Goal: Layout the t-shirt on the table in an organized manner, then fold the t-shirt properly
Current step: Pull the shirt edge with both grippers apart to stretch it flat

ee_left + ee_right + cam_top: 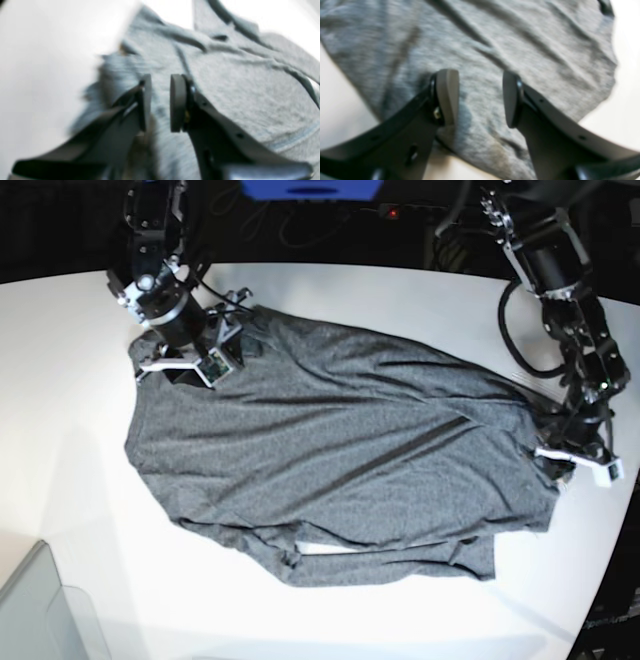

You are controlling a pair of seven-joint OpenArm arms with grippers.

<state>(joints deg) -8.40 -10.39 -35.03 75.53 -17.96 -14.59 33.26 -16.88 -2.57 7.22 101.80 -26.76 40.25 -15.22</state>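
Dark curved fingers with flat grey pads fill the foreground of both wrist views. The left tool [160, 102] has its pads apart with a narrow gap and only cloth showing behind them; it pinches nothing that can be seen, though the view is blurred. The right tool [480, 98] stands spread wider, pads well apart, over the shirt [340, 470] with nothing between them.

The shirt is a heather dark-grey knit, soft and plain, lying spread across the middle of the white bench [60, 380] — broad body flat, with long diagonal creases and a rumpled lower hem where a fold doubles back. Its surface looks matte and slightly mottled; the bench is smooth, glossy and curved at its far edge.

In the base view the right arm sits at the shirt's upper-left corner, the left arm at its right edge, both well above the cloth. A translucent grey bin [45, 610] corner shows at the lower left — clear of the shirt. Behind the bench the background is dark, with cables and a blue block [310, 188] at the top. No readable writing appears anywhere.
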